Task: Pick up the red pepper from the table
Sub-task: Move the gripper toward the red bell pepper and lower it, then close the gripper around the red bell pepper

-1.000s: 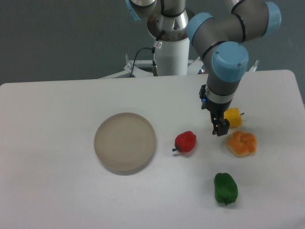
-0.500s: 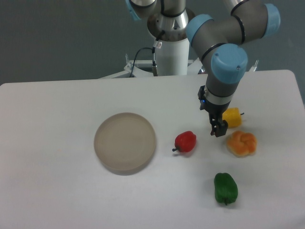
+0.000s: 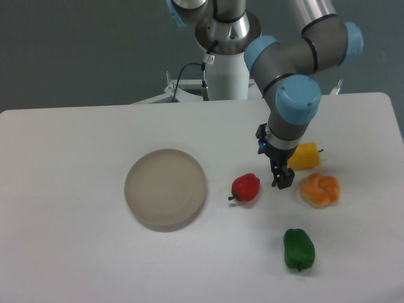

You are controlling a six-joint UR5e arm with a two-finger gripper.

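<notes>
The red pepper point(image 3: 246, 187) lies on its side on the white table point(image 3: 76, 252), a little right of centre, its dark stem pointing left and toward the near edge. The gripper point(image 3: 281, 177) hangs just to the right of it, pointing down — close to the pepper but not touching it. Its two dark fingers are wide apart, so the jaws are open; nothing is seen held in them.

The arm's grey wrist with its blue cap point(image 3: 291, 104) rises above the gripper toward the far right. A yellow pepper point(image 3: 305, 156) sits just behind the gripper, partly covered by the wrist. An orange lobed object point(image 3: 320, 190) — its kind is unclear — lies right of the gripper. A green pepper point(image 3: 298, 249) rests nearer the front edge, well apart from the red one. A round beige-grey plate point(image 3: 165, 188) sits to the left of the red pepper.
</notes>
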